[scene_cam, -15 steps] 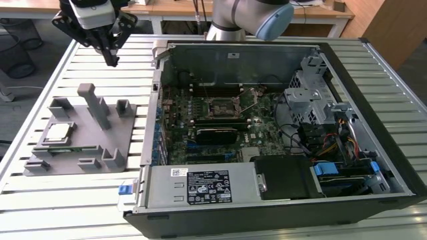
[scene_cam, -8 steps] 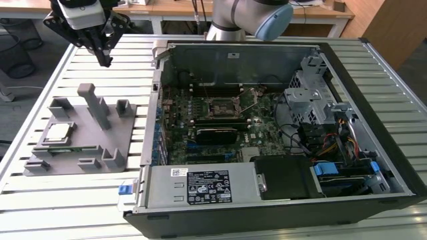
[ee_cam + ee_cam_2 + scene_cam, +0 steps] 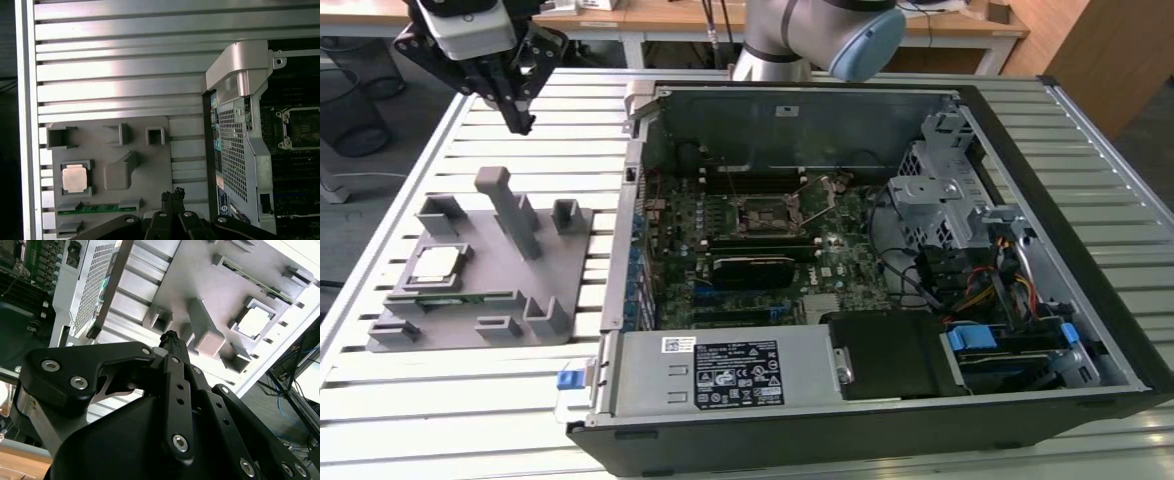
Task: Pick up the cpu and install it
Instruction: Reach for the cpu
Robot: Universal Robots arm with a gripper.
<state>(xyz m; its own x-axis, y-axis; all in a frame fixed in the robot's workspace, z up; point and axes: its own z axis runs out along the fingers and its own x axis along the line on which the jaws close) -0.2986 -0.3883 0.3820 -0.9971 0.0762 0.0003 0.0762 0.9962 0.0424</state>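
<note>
The cpu is a small square chip with a silvery top, lying flat in a pocket of the grey tray on the exterior view's left. Both wrist views show the cpu in that pocket, with nothing touching it. My gripper hangs well above the slatted table, past the tray's far end, fingers drawn together and holding nothing. Its fingertips point down toward the tray. The motherboard socket sits inside the open computer case.
A green memory stick lies in a slot of the tray beside the cpu. A tall grey post rises from the tray. The case's metal wall stands between tray and motherboard. Cables and a drive cage crowd the case's right side.
</note>
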